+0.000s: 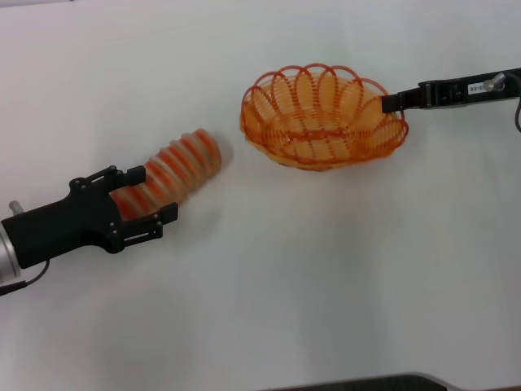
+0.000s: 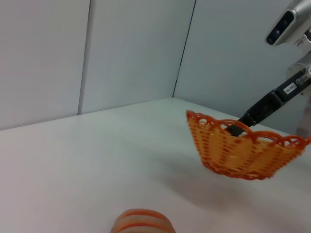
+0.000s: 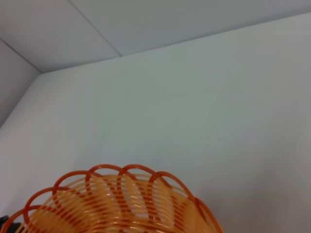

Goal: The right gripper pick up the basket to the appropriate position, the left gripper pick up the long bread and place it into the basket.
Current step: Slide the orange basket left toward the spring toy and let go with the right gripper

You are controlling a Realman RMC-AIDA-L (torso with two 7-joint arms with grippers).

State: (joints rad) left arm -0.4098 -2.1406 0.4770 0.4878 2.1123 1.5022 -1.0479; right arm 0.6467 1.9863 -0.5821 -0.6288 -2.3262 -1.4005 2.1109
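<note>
A plain white table fills the head view, matte and unmarked, and the left wrist view shows it running back to pale panelled walls that meet in a corner. At the right, the right gripper reaches in from the table's right edge, its thin black fingers pinched on the scalloped rim of the basket, an oval of orange wire with looping edges and a spiral base. The left wrist view shows the basket tilted and hanging clear of the surface, a soft shadow beneath it. At the lower left, the left gripper has its black fingers closed around one end of the long bread, a pale, rounded cylinder banded with orange-red stripes, angled up toward the basket with its far end free. Bread and basket are well apart, with bare white tabletop between them. Open table also spreads in front of and behind both arms. A dark curved edge shows at the table's near side.
</note>
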